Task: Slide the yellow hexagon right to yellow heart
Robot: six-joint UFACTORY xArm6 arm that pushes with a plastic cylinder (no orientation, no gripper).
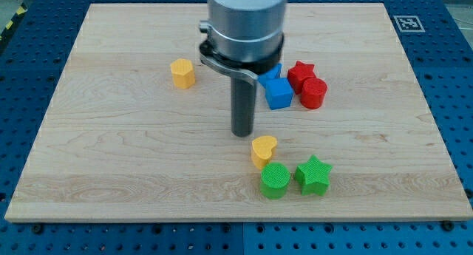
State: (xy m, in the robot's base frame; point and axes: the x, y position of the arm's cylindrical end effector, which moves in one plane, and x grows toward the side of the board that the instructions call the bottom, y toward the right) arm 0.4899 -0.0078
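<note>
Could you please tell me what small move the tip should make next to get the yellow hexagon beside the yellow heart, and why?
Probably travel toward the view's upper left. My tip stands just above the yellow heart, well to the view's right of and below the yellow hexagon. It likely needs to get behind the hexagon's far side before pushing it down and rightward toward the heart.

We saw a pale wooden worktop [111, 166] carrying a yellow hexagon [182, 73] towards the view's upper left. Near the middle lay a yellow heart [263, 150], just above a green cylinder [275, 180] and green star [313, 174]. Towards the top sat a blue cube [279, 93], a red star [300, 73] and a red cylinder [313, 93].
</note>
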